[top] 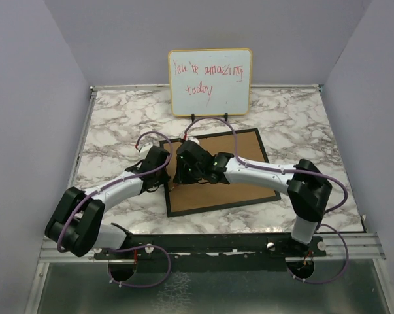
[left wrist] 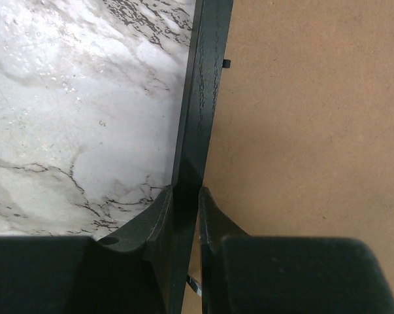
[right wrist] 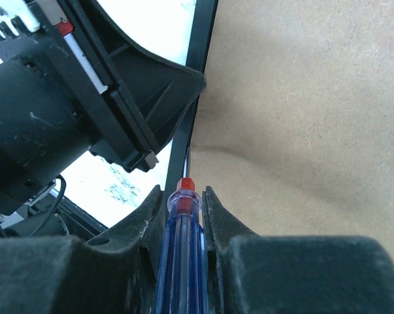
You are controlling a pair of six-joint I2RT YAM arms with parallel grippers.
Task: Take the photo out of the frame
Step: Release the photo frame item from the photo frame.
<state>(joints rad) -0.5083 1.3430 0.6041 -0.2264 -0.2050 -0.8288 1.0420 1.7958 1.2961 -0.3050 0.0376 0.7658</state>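
With the frame [left wrist: 200, 98] face down on the desk [top: 118, 124], photo hidden beneath, the left gripper [left wrist: 185, 216] pinching its rim and the right gripper [right wrist: 183, 203] clamping a blue-handled tool [right wrist: 181, 248] at the back panel [right wrist: 301, 131], a slipping tip could crease the photo.

Frame [top: 249, 152] before whiteboard [top: 210, 82] (on table [top: 118, 124])

You look down on a table [top: 112, 124] with a white marble pattern veined in grey and brown, slightly glossy under bright, even light. Plain pale lavender walls [top: 27, 98] close it in on the left, the back and the right. At the far edge a small whiteboard [top: 210, 82] with a light wood rim stands upright, red handwriting across it. Along the near edge runs a metal rail [top: 360, 243], with a dull grey sheet [top: 216, 288] below it.
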